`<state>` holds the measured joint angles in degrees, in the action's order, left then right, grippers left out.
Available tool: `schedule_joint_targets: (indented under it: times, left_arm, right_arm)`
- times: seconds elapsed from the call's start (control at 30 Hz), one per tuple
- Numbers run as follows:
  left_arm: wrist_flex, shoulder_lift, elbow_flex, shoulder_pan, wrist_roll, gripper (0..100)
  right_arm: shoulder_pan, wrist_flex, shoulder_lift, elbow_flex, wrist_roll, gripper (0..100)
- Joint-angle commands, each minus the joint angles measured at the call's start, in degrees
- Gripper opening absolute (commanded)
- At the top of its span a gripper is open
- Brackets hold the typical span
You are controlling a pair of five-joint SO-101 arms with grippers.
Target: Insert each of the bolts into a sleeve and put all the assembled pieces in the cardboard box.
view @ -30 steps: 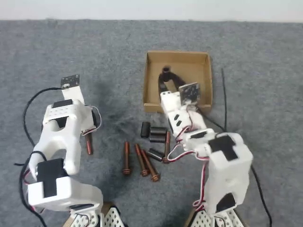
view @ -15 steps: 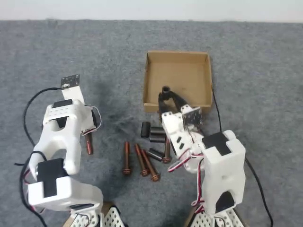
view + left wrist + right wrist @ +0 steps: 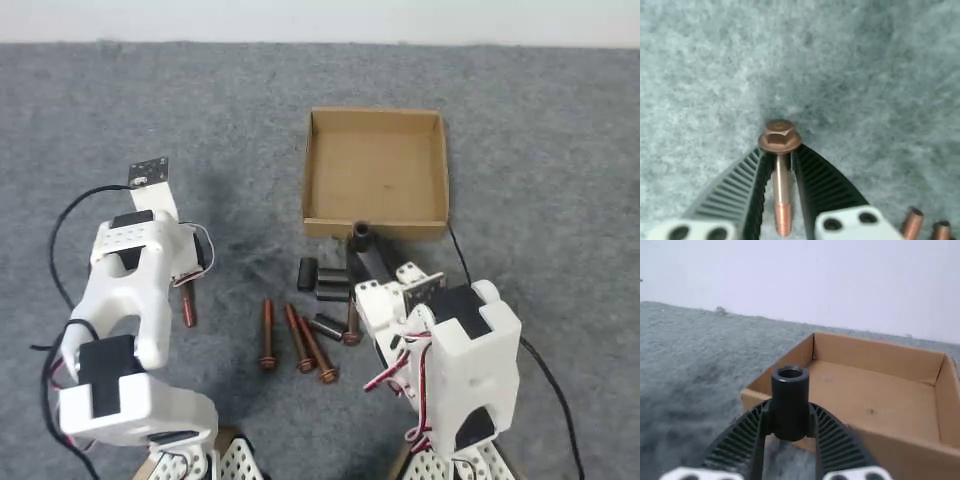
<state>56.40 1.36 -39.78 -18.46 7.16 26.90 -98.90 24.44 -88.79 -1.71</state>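
Note:
My left gripper (image 3: 781, 165) is shut on a copper bolt (image 3: 779, 172), its hex head past the fingertips; in the high view that bolt (image 3: 188, 303) hangs under the left arm. My right gripper (image 3: 790, 422) is shut on a black sleeve (image 3: 790, 402) held upright, open end up, just in front of the cardboard box (image 3: 875, 405). From above, the sleeve (image 3: 361, 236) sits close to the box's near wall (image 3: 375, 228). Several copper bolts (image 3: 298, 338) and black sleeves (image 3: 332, 283) lie on the carpet between the arms.
Grey carpet covers the table. The box (image 3: 376, 172) holds nothing visible. A black cable (image 3: 465, 262) runs along the right arm's side. Open carpet lies left of the box and beyond the left arm.
The right arm has drawn back from inside the box toward its base, carrying the sleeve out over the near wall. The left arm has stayed still.

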Motion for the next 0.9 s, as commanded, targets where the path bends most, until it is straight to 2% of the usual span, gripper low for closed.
schedule_joint_targets:
  times: [0.0,0.4,0.73,0.87]
  left_arm:
    - [-1.1,-4.1,0.7,0.4,-0.4,1]
    - [-1.1,-6.1,3.1,3.3,-0.2,1]
    - [-1.2,-19.5,9.6,9.3,-0.1,1]
    - [-6.4,-25.2,9.7,11.6,-0.1,1]
  right_arm:
    - [0.4,-2.0,-5.7,-2.6,-0.4,0.6]
    - [-1.9,-1.8,-7.0,-4.1,-0.4,0.6]
    - [-0.6,-0.9,-6.9,-4.0,-0.4,0.6]
    - [-0.6,-0.9,-6.9,-4.0,-0.4,0.6]
